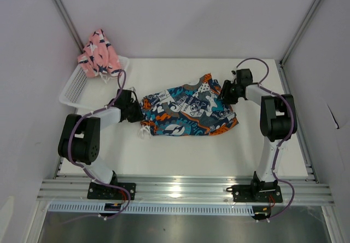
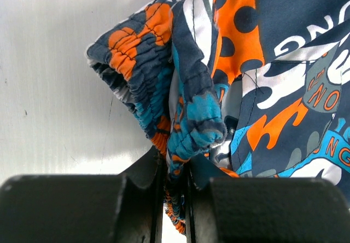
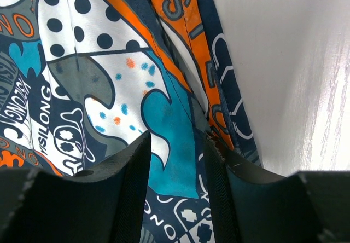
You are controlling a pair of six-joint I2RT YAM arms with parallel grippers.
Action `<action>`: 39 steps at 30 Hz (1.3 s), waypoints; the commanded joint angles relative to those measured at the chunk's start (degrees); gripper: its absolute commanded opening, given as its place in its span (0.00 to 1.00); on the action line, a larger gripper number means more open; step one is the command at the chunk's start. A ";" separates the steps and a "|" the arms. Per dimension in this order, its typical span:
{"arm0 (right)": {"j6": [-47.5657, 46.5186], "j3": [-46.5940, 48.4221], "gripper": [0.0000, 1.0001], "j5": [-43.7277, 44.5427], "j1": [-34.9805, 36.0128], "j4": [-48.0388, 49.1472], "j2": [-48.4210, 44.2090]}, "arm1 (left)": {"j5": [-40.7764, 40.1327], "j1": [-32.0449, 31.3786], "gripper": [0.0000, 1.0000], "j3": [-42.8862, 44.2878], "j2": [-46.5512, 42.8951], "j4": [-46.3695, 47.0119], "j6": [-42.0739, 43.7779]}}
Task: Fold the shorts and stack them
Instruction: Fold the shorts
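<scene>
Cloth is lying bunched mid-table [image 1: 180, 155]: the printed shorts [image 1: 188, 110] are being anchored at one end, probably so they can be pulled flat for folding. The left gripper [image 2: 175, 166] is pinching the gathered waistband tightly. The right gripper [image 3: 175, 144] is standing with jaws partly apart over the opposite hem, not visibly clamping. The pink shorts [image 1: 98, 54] are sitting heaped on the basket [image 1: 74, 90], waiting. Whether the right fingertips are touching fabric is staying hidden.

Shorts [image 1: 188, 111] on table [image 1: 180, 155], basket [image 1: 74, 90] back-left
</scene>
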 commanded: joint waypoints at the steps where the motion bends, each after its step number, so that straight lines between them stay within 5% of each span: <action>1: -1.19 -1.94 0.46 4.78 -0.46 -1.42 -1.25 | -0.95 0.16 0.00 0.55 0.56 0.69 1.51; 21: -5.59 0.60 0.45 26.23 6.83 -8.97 -2.49 | -1.56 0.16 0.00 0.55 0.47 0.61 1.07; 32: -4.18 -0.01 0.01 29.49 7.01 -9.06 -4.33 | -2.09 0.16 0.00 0.64 0.56 0.26 0.80; 39: -2.86 0.43 0.00 28.96 4.46 -9.14 -5.21 | -2.35 0.25 0.00 0.73 0.64 0.17 0.71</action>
